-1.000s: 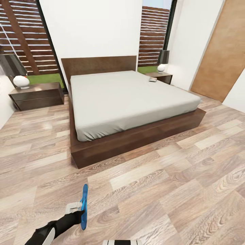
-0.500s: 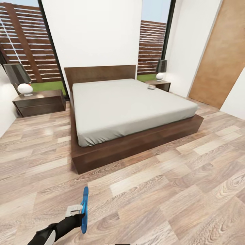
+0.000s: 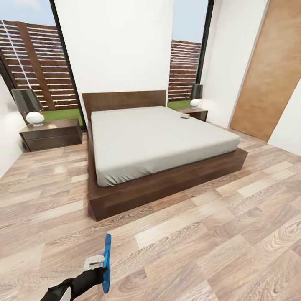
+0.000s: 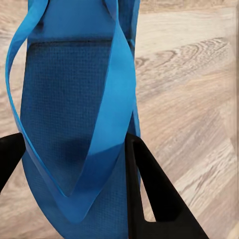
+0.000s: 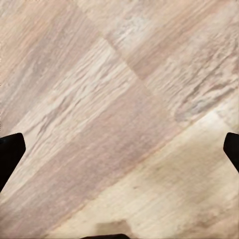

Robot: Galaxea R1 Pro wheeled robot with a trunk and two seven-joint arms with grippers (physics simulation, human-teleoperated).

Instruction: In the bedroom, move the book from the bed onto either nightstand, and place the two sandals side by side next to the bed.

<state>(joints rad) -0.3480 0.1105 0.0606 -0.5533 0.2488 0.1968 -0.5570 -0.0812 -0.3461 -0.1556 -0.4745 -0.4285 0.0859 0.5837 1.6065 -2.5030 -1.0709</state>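
A bright-blue sandal (image 3: 108,253) hangs edge-on above the wood floor at the bottom left of the head view, with my left gripper (image 3: 101,271) shut on it. In the left wrist view the sandal (image 4: 74,114) and its straps sit between the black fingers (image 4: 149,194). The bed (image 3: 159,138) stands ahead, and the book (image 3: 185,116) lies on the mattress near its far right corner. One nightstand (image 3: 52,134) is to the left of the bed and another nightstand (image 3: 194,112) to its right. My right gripper (image 5: 119,149) is open over bare floor.
Each nightstand carries a lamp, the left lamp (image 3: 31,109) and the right lamp (image 3: 195,98). A wooden door (image 3: 271,71) fills the right wall. Tall windows flank the headboard. Wood-plank floor (image 3: 200,242) stretches between me and the bed's foot.
The whole head view has shifted: the bed sits lower and smaller, so the camera moved. The sandal stays held in my left gripper at the bottom left.
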